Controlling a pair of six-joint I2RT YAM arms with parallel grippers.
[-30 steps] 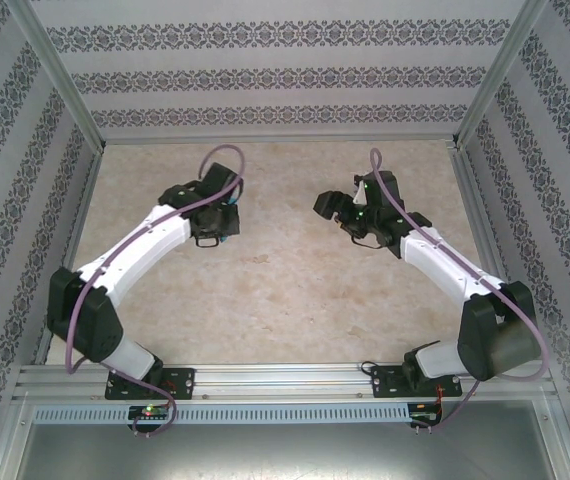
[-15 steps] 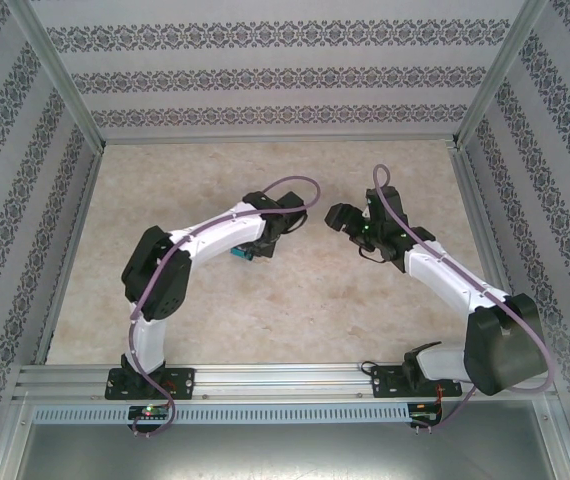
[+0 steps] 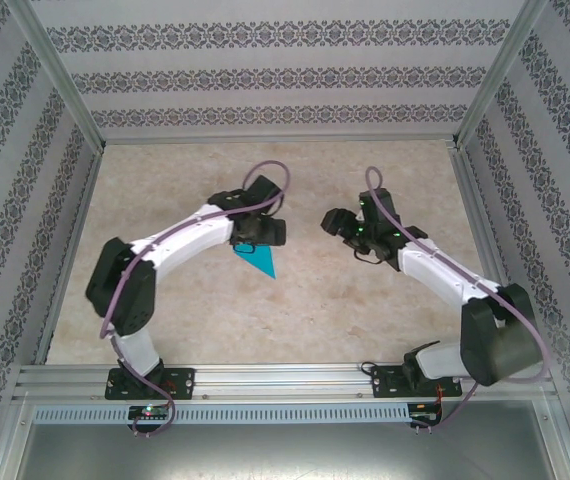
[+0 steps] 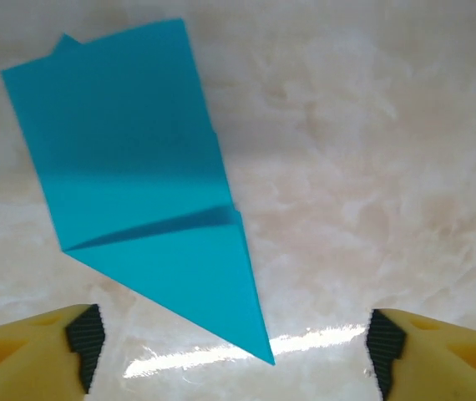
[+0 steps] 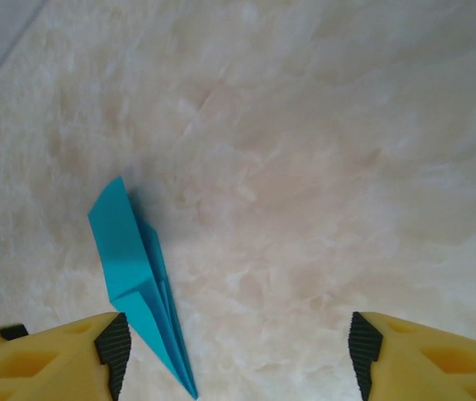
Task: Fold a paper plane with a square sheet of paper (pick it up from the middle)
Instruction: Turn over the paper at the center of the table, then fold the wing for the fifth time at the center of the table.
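**Top external:** Two white-and-black arms reach over a pale, marble-patterned table (image 3: 295, 310). The left gripper (image 3: 262, 238) hangs over the middle of the table, directly above the far end of one paper plane (image 3: 259, 261). The plane is a slim teal dart lying flat, its sharp tip aimed near and slightly right. The right gripper (image 3: 334, 222) hovers well apart, to the right, over bare table. From this height, how wide either gripper stands cannot be told.

**Left wrist:** The left gripper (image 4: 234, 341) stands wide apart, gripping nothing. Its two yellow fingers (image 4: 29, 347) end in black ribbed pads (image 4: 85, 334). The paper plane (image 4: 142, 184) rests on the glossy surface, matte teal, with a diagonal crease where its layers overlap. The plane's squared tail points away from the camera. Its pointed tip lies between the two fingers, touching neither.

**Right wrist:** The right gripper (image 5: 238, 349) is also spread open and empty, with yellow fingers (image 5: 46, 359) and black pads (image 5: 114, 347). The same paper plane (image 5: 134, 276) lies on the table on the left of this view, narrow, its layered folds visible. Its tip is close beside one pad, without contact.
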